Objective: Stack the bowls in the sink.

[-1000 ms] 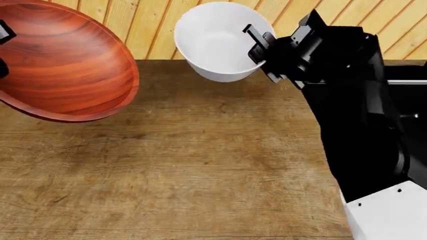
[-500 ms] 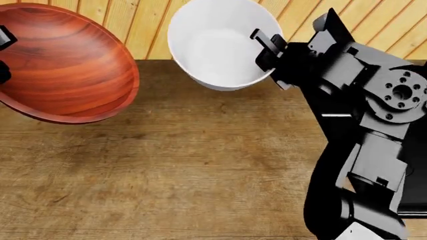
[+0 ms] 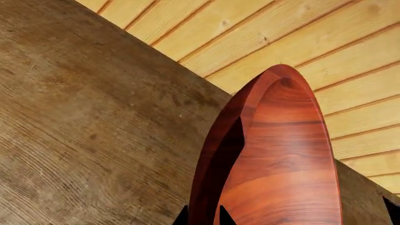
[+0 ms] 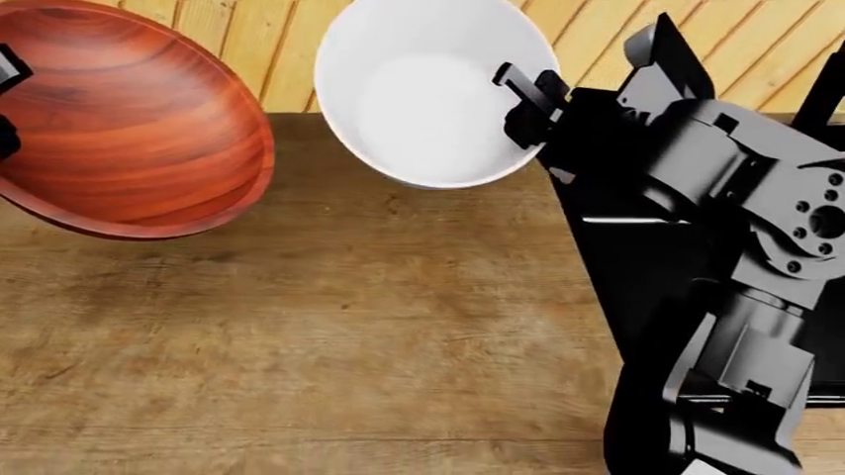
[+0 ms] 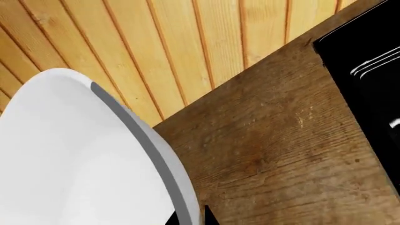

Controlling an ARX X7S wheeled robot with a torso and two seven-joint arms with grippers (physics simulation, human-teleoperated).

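The reddish-brown wooden bowl (image 4: pixel 126 129) hangs tilted above the wooden counter at the head view's left, held at its left rim by my left gripper (image 4: pixel 6 104), mostly cut off by the frame edge. In the left wrist view the gripper (image 3: pixel 203 216) is shut on the bowl's rim (image 3: pixel 218 154). The white bowl (image 4: pixel 429 94) is held up, tilted, at the top centre. My right gripper (image 4: pixel 525 99) is shut on its right rim; the right wrist view shows the gripper (image 5: pixel 185 219) pinching the white bowl's wall (image 5: pixel 81 154). A corner of the black sink (image 5: pixel 368 79) shows.
The wooden counter (image 4: pixel 343 327) lies below both bowls. A wall of light wooden planks (image 4: pixel 291 49) rises behind it. My right arm (image 4: pixel 726 257) covers the head view's right side, over the black sink area (image 4: pixel 595 257).
The white bowl has risen and tilted more toward the camera, moving slightly left. The right arm has swung with it. The wooden bowl has hardly moved.
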